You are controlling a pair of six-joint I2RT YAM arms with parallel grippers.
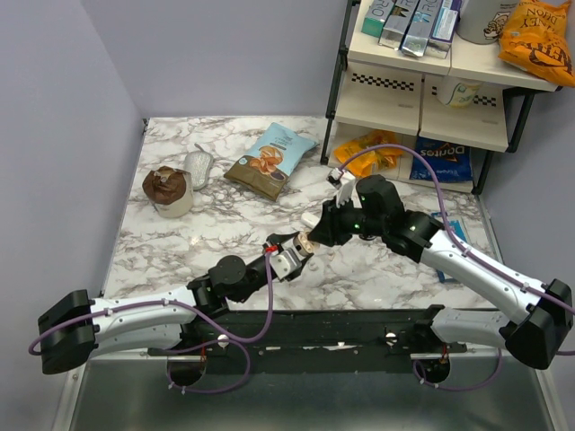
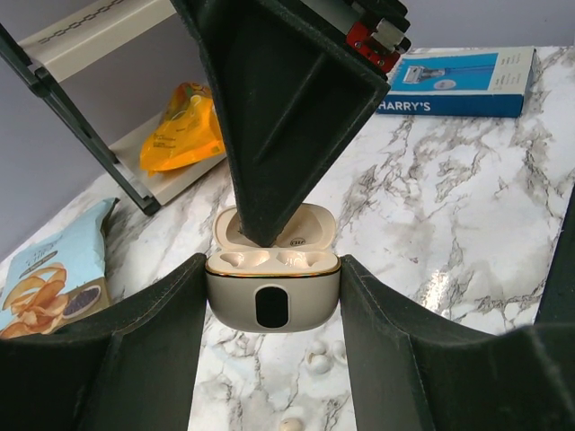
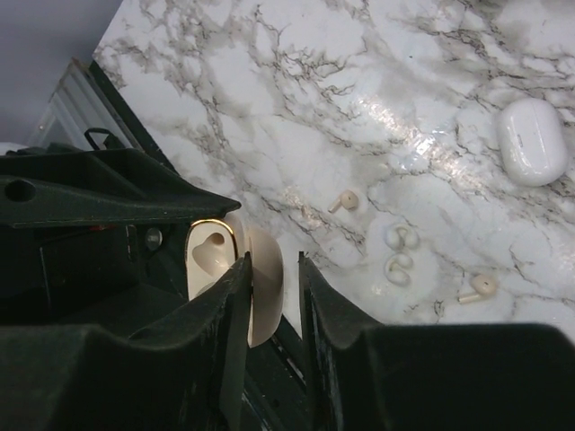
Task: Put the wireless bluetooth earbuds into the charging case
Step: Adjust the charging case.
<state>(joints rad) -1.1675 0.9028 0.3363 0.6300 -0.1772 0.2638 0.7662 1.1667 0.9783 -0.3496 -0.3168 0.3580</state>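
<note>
Where the arms meet: midway between the left and right edges of the worktop (image 1: pixel 180 242), nearer the near edge than the far one.
Case (image 2: pixel 274 305): held clear of the marble, with the lid open and standing upright at the back. Both tan sockets are bare.
Left gripper (image 2: pixel 274 269): clamped on the base of the case, one finger pressed against each side.
Right gripper (image 3: pixel 272 269): fingers straddle the open lid, one lying against its inner face. A thin dark gap shows beside the other finger, so whether the lid is firmly pinched cannot be told.
Earbuds (image 3: pixel 402 238): two small white buds lying just beside each other on the marble, outside the case and near it.
Tan stemmed buds (image 3: pixel 344 200): two, one on either side of the white pair and apart from it.
White closed earbud case: flat on the marble, well apart from the pair.
Blue box (image 2: pixel 463 81): lying by the right edge.
Snack bag (image 1: pixel 269 160): lying toward the far edge.
</note>
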